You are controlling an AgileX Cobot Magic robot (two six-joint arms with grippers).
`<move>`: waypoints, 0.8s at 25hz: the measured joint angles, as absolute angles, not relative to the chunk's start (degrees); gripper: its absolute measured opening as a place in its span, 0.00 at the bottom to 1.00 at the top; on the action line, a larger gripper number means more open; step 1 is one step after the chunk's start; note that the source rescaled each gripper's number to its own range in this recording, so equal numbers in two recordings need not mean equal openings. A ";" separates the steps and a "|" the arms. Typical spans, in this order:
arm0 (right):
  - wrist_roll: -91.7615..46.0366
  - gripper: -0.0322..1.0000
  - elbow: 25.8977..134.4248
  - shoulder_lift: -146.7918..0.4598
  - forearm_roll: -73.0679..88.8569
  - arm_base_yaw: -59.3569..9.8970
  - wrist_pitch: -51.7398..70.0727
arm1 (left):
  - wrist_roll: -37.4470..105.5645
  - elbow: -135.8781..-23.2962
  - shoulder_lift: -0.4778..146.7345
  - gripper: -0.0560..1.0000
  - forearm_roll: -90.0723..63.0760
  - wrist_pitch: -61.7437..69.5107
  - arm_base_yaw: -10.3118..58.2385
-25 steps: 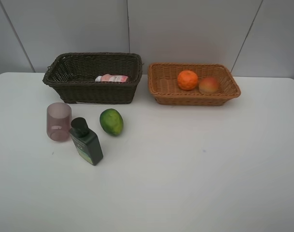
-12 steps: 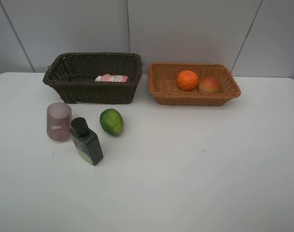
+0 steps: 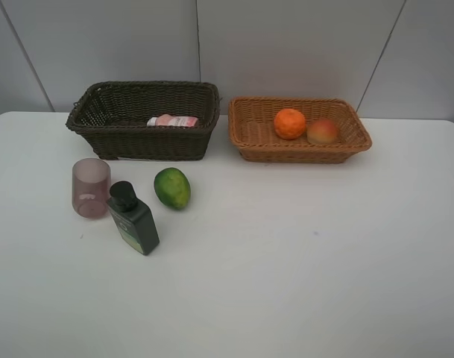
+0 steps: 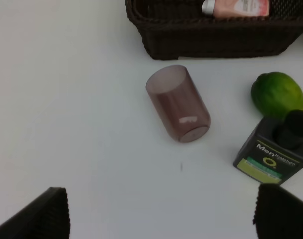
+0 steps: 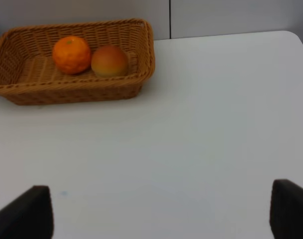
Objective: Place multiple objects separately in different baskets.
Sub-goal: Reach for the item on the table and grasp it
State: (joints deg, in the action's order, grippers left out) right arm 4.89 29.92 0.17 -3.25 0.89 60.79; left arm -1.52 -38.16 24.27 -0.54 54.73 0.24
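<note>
The dark brown basket (image 3: pixel 141 138) holds the pink white-capped bottle (image 3: pixel 172 121), which also shows in the left wrist view (image 4: pixel 236 7). The light tan basket (image 3: pixel 249 134) holds the orange (image 3: pixel 290 124) and the red-yellow fruit (image 3: pixel 323 131). On the white table in front of the dark basket stand the mauve cup (image 3: pixel 90 187), the dark green black-capped bottle (image 3: pixel 133 218) and the green fruit (image 3: pixel 172 188). My left gripper (image 4: pixel 163 219) is open and empty above the table, short of the cup (image 4: pixel 178 103). My right gripper (image 5: pixel 157 214) is open and empty, well short of the tan basket (image 5: pixel 141 55). Neither gripper shows in the high view.
Grey wall panels (image 3: pixel 286 45) stand right behind both baskets. The table's front and right parts (image 3: pixel 323 261) are bare white surface. The table's back right corner shows in the right wrist view (image 5: pixel 290 35).
</note>
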 joint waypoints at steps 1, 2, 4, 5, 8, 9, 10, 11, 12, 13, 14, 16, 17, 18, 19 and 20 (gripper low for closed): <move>4.89 0.89 29.92 0.17 -3.25 0.89 60.79 | -1.52 -39.38 27.83 0.92 -0.54 54.48 0.24; 4.89 0.89 29.92 0.17 -3.25 0.89 60.79 | -1.52 -40.61 31.37 0.92 -0.54 54.17 0.24; 4.89 0.89 29.92 0.17 -3.25 0.89 60.79 | -1.80 -43.05 37.92 0.92 -0.54 53.51 0.24; 4.89 0.89 29.92 0.17 -3.25 0.89 60.79 | -2.16 -44.04 41.57 0.92 -0.54 53.20 0.24; 4.89 0.89 29.92 0.17 -3.25 0.89 60.79 | -4.39 -46.86 51.75 0.92 -0.54 51.47 0.24; 4.89 0.89 29.92 0.17 -3.25 0.89 60.79 | -5.44 -47.74 55.28 0.92 -0.54 50.76 0.24; 4.89 0.89 29.92 0.17 -3.25 0.89 60.79 | -6.44 -48.53 58.82 0.92 -0.54 49.92 0.50; 4.89 0.89 29.92 0.17 -3.25 0.89 60.79 | -7.75 -49.27 61.73 0.92 -0.48 48.92 1.00; 4.89 0.89 29.92 0.17 -3.25 0.89 60.79 | -9.25 -49.85 64.98 0.92 0.00 47.98 1.89; 4.89 0.89 29.92 0.17 -3.25 0.89 60.79 | -10.89 -50.46 68.05 0.92 0.00 47.15 3.02; 4.89 0.89 29.92 0.17 -3.25 0.89 60.79 | -12.46 -51.11 70.54 0.92 0.81 46.31 4.04; 4.89 0.89 29.92 0.17 -3.25 0.89 60.79 | -16.86 -52.27 76.15 0.92 2.96 44.66 6.59; 4.89 0.89 29.92 0.17 -3.25 0.89 60.79 | -20.25 -52.89 78.74 0.92 4.40 43.88 7.80; 4.89 0.89 29.92 0.17 -3.25 0.89 60.79 | -22.78 -53.49 80.80 0.92 5.84 43.23 8.72; 4.89 0.89 29.92 0.17 -3.25 0.89 60.79 | -25.34 -53.84 82.74 0.92 7.12 42.66 9.52; 4.89 0.89 29.92 0.17 -3.25 0.89 60.79 | -28.88 -54.16 85.24 0.92 8.45 42.12 10.38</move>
